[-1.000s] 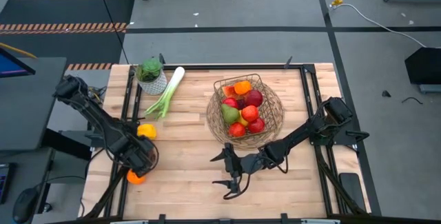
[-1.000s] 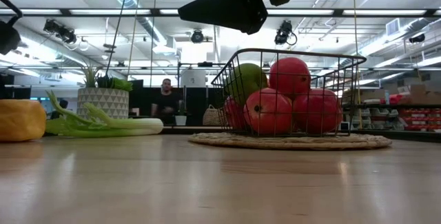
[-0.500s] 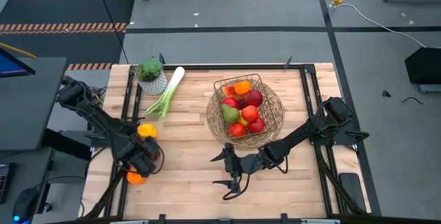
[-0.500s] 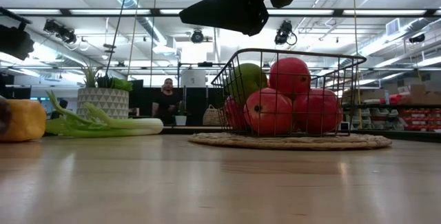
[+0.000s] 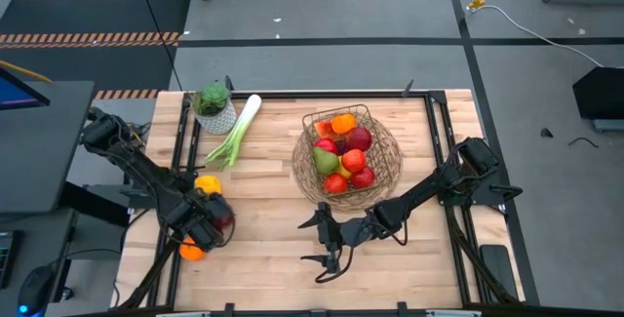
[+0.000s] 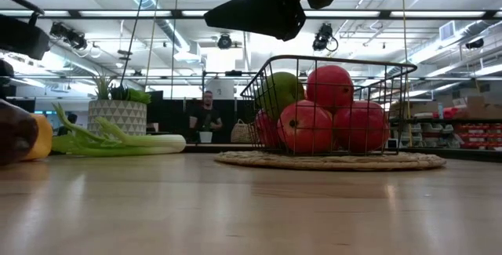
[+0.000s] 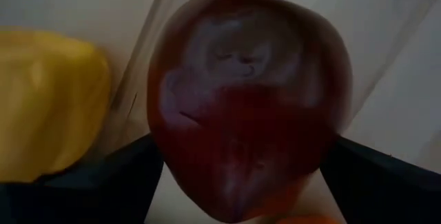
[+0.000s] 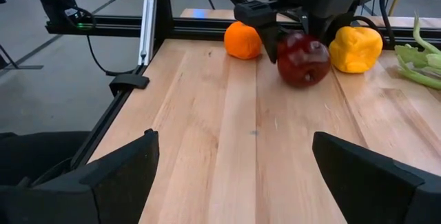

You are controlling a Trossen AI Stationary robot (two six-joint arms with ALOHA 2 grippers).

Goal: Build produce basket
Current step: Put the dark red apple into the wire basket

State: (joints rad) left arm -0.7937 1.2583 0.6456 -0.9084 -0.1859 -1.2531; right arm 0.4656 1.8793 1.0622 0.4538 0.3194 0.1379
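A light wooden desk (image 5: 263,190) takes up the lower middle of the view from above. At its lower left, the left hand (image 5: 210,224) has its fingers spread wide on both sides of a dark red apple (image 7: 248,107) and is closing on it. The apple is shiny and round. A yellow pepper (image 8: 355,48) and an orange (image 8: 242,40) sit just beside it. The step in hand is picking up the apple. Next it must be lifted and carried right to the basket (image 5: 300,166), which is already quite full. The right hand (image 5: 327,244) waits open and empty at the bottom middle.

Wood, wire, glossy fruit
Pale planked wooden table (image 5: 263,249); dark wire basket (image 6: 329,102) on woven mat (image 6: 329,161); glossy red apple (image 7: 248,107).
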